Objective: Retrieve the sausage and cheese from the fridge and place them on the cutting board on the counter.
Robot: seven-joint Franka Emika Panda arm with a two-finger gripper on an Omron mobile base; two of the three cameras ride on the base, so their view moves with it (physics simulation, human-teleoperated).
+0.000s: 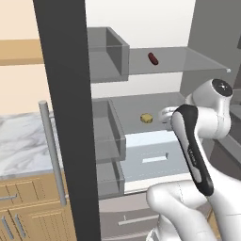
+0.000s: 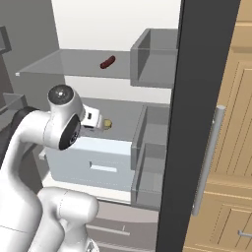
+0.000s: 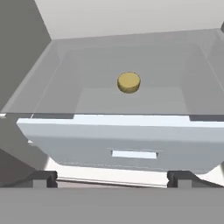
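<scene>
The fridge point(image 1: 141, 101) stands open. The sausage point(image 1: 153, 58) point(image 2: 107, 62), a dark red stick, lies on its upper glass shelf. On the shelf below rests the cheese point(image 1: 147, 118) point(image 3: 129, 82), a pale yellow lump, partly hidden behind the hand in the right base view point(image 2: 108, 123). My gripper point(image 1: 163, 115) point(image 2: 100, 122) point(image 3: 113, 178) hovers at that lower shelf's height, just in front of the cheese and apart from it. It is open, with nothing between its fingertips point(image 3: 43, 178). A strip of marble counter point(image 1: 19, 141) lies left of the fridge. The cutting board is out of view.
A white drawer point(image 3: 122, 140) point(image 1: 153, 157) juts out under the cheese shelf, directly below the hand. The dark edge of the open fridge door point(image 1: 66, 117) point(image 2: 192, 123) carries grey bins point(image 1: 108, 52) and a bar handle point(image 1: 52, 150). Wooden cabinets point(image 2: 231, 147) stand beside it.
</scene>
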